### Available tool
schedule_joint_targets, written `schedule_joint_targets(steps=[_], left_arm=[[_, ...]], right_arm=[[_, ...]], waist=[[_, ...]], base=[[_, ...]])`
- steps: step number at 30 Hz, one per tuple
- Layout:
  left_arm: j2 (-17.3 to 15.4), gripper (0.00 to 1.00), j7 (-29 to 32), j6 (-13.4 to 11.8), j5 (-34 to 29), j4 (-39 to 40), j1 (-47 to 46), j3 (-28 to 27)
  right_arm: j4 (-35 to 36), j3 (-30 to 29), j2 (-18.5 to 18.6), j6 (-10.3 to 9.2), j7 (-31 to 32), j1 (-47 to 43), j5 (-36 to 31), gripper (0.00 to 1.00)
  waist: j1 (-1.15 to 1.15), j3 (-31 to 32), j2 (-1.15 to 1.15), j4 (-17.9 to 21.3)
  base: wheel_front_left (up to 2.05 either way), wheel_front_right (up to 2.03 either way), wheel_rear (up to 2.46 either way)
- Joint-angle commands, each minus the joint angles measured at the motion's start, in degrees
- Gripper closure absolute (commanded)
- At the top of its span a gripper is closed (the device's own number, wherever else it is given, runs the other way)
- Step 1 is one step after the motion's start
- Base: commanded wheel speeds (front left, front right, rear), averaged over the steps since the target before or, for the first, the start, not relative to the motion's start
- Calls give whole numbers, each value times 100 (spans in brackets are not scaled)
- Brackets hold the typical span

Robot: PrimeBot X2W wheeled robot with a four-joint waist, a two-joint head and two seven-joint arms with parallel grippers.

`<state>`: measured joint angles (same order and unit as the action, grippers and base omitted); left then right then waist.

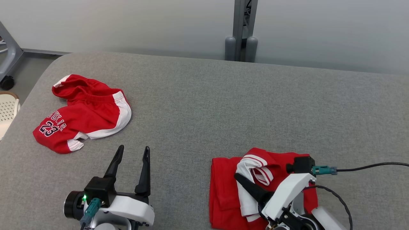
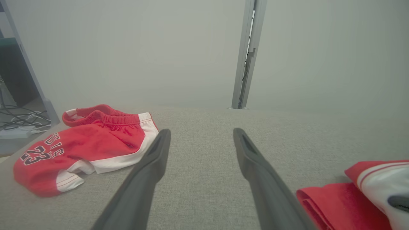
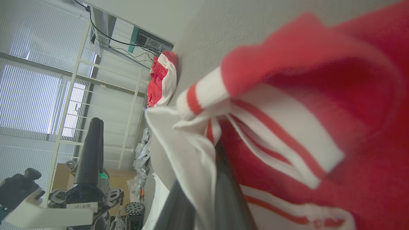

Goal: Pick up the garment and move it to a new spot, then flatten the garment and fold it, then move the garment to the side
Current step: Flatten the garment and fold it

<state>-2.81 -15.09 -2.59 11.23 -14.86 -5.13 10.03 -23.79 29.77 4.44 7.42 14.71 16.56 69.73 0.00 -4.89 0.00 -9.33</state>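
A red and white garment (image 1: 227,191) lies bunched near the front right of the grey padded table (image 1: 223,105); it also sits in the left wrist view's lower right corner (image 2: 345,201). My right gripper (image 1: 243,181) is shut on its white striped fold (image 3: 191,153), with the cloth pinched between the two dark fingers (image 3: 228,195). Red shorts (image 1: 84,111) marked 23, with white side panels, lie crumpled at the table's left (image 2: 80,147). My left gripper (image 1: 133,149) stands open and empty (image 2: 201,132) above bare table, between the two garments.
A grey post (image 1: 241,32) rises behind the table's far edge against a pale wall. A white perforated basket (image 1: 7,110) and a caster wheel (image 1: 6,83) sit beyond the table's left edge. A black cable (image 1: 370,166) trails right from my right wrist.
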Motion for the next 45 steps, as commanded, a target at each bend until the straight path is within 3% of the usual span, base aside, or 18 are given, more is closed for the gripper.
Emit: schedule_joint_targets(steps=[1, 2, 3, 17, 26, 31, 36, 45], left_arm=[[-20, 0, -6, -24, 41, 0, -102, 1], [-20, 0, -6, -34, 52, -5, -108, 14], [-20, 0, -6, -43, 68, -10, -110, 28], [-21, 0, -6, -58, 137, -109, -93, 64], [-18, 0, -6, -10, 69, -109, 45, -65], [-20, 0, -6, -5, 45, -44, 127, -156], [-22, 0, -6, 41, 13, 69, 195, -237], [-20, 0, -6, 52, -6, 319, 192, -327]], right_arm=[[-60, -6, 16, 14, 18, 66, -60, 89], [-115, 26, 10, 15, 17, 80, -100, 51], [-211, 31, -9, 14, 65, 64, -49, 0], [-152, -11, -131, 14, -15, 271, 143, 0], [725, -522, 86, 14, -101, 176, 21, 0], [1200, -1021, 462, 14, -528, 147, -620, 0], [1505, -1403, 962, 14, -1243, 27, -1703, 0], [1196, -1717, 1448, 14, -2644, -461, -3570, 0]], waist=[[0, -22, 0, -25], [0, -30, 0, -37], [0, -39, 0, -50], [0, 20, 0, -79], [0, 250, 0, 35], [0, 412, 0, 179], [0, 528, 0, 329], [0, 564, 0, 478]], base=[[0, 0, 0], [0, 0, 0], [0, 0, 0], [0, 0, 0], [0, 0, 0], [0, 0, 0], [0, 0, 0], [0, 0, 0]])
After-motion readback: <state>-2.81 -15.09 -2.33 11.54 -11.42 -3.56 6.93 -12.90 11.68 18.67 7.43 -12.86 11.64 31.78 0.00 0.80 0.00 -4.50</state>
